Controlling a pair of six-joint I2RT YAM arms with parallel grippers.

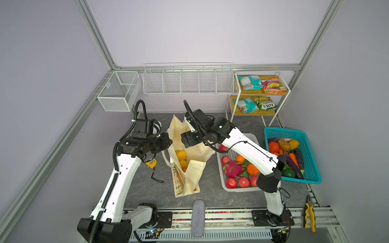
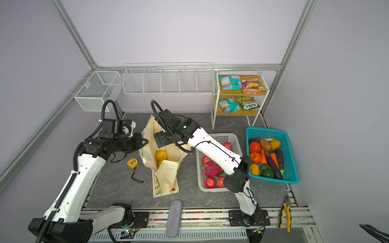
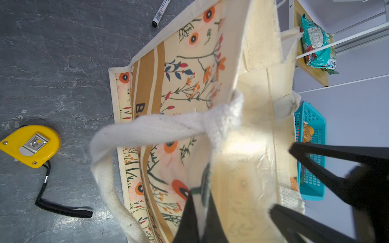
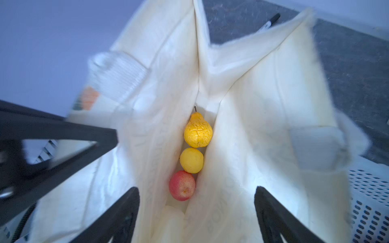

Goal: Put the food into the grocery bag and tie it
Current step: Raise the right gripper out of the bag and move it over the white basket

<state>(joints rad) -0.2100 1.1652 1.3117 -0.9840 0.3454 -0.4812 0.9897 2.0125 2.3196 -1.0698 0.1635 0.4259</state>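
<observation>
My left gripper [image 3: 200, 197] is pinched on the rim of the one grocery bag [image 1: 197, 174], which stands open mid-table. My right gripper [image 4: 195, 189] hangs spread wide over its mouth, holding nothing. Two baskets of produce sit right of it, a white basket [image 2: 223, 138] and a teal basket [image 1: 277, 134]. Four snack packets [image 1: 249, 82] lie on the shelf [image 1: 263, 113]. Three fruits lie inside the bag: a pear [image 4: 197, 132], a yellow fruit [image 4: 191, 160] and a red apple [image 4: 182, 186]. One tape measure [image 1: 152, 163] lies at its left. The table [image 1: 147, 189] is grey and stone-look, the walls [image 1: 210, 31] pale lilac.
</observation>
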